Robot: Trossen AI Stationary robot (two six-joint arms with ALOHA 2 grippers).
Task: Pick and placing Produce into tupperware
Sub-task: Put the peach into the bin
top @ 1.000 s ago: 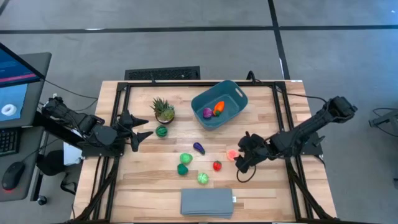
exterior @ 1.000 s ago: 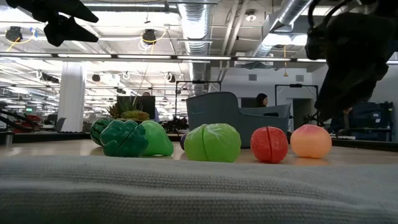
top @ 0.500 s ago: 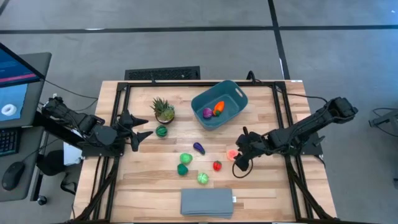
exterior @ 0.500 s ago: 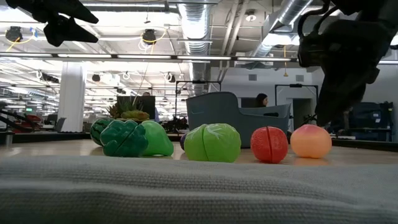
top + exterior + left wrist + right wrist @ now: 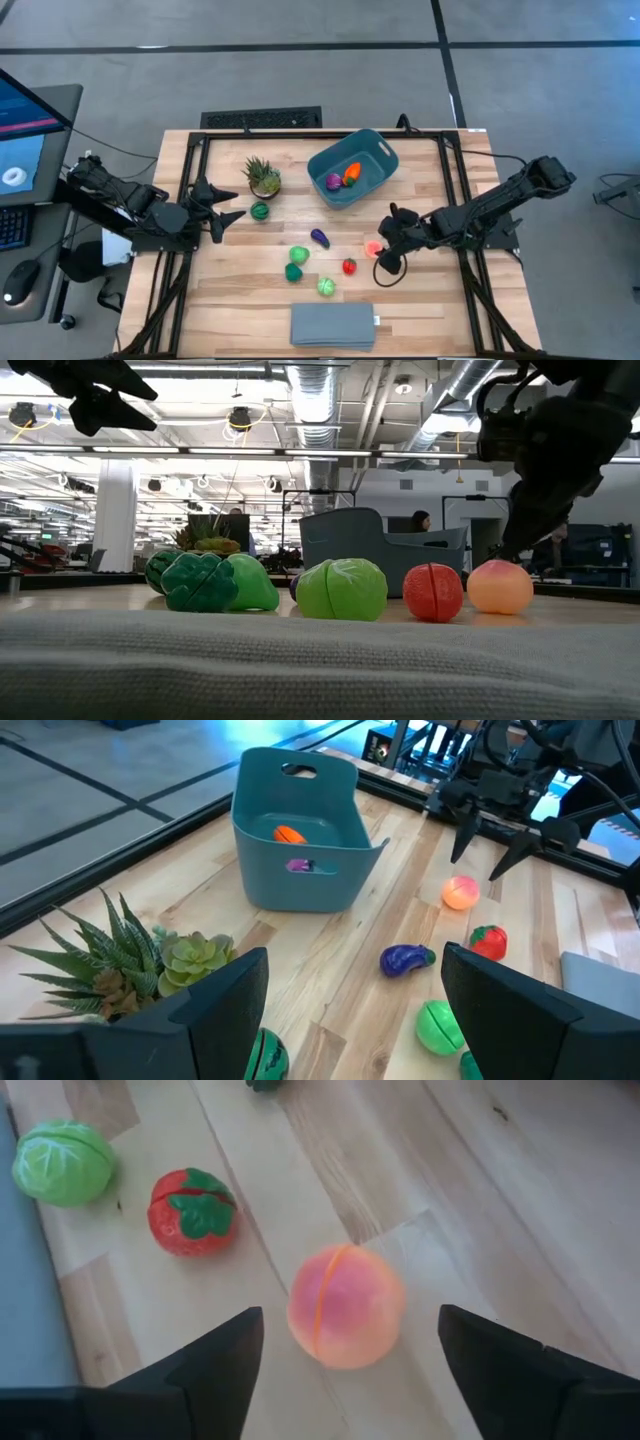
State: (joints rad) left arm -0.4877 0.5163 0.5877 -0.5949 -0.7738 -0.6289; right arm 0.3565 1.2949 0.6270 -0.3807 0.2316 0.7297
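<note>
Right gripper (image 5: 345, 1355) hangs over the peach (image 5: 345, 1306), fingers spread wide to either side so they can close on it. Bin (image 5: 352, 166) lies well beyond, already holding a carrot (image 5: 352, 173). Left gripper (image 5: 226, 207) waits apart, fingers open.

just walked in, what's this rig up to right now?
It is sorting toy produce into the teal bin. The right gripper hangs open just above the peach, fingers either side, not gripping it. The left gripper waits open near the potted plant. An orange carrot and a purple piece are already in the bin; the tomato, eggplant and several green pieces are on the table.
</note>
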